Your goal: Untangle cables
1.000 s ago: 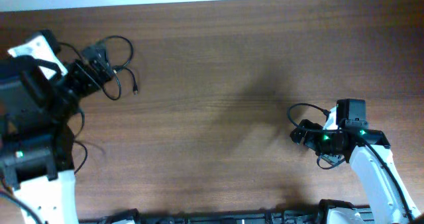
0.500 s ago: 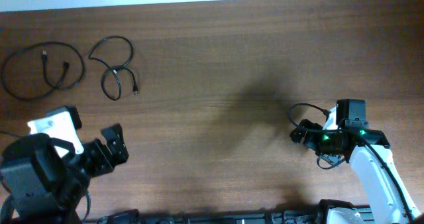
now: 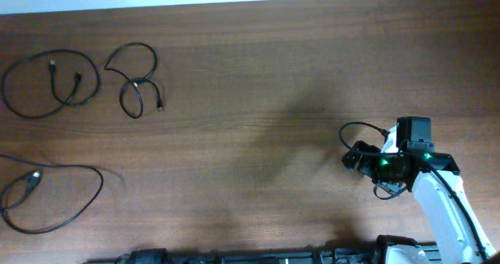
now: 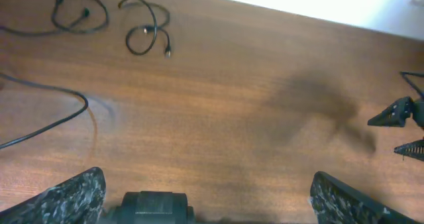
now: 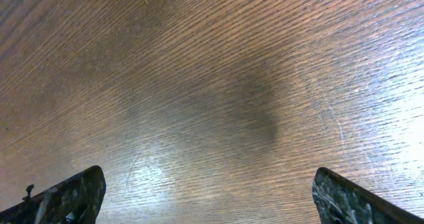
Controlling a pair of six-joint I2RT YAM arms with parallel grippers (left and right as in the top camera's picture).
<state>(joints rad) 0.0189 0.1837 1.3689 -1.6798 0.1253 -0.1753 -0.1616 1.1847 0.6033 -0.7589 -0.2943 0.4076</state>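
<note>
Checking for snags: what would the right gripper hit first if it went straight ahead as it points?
Likely just the table: ahead of the right gripper, its wrist view shows only bare wood.

white arm (image 3: 441, 205), black right gripper (image 3: 351, 155), green lights (image 3: 428, 145).

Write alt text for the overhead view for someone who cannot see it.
Three black cables lie apart on the left of a brown wooden table: one loop at the far left, a smaller curled cable beside it, a third loop near the front-left edge. The right arm sits at front right.
</note>
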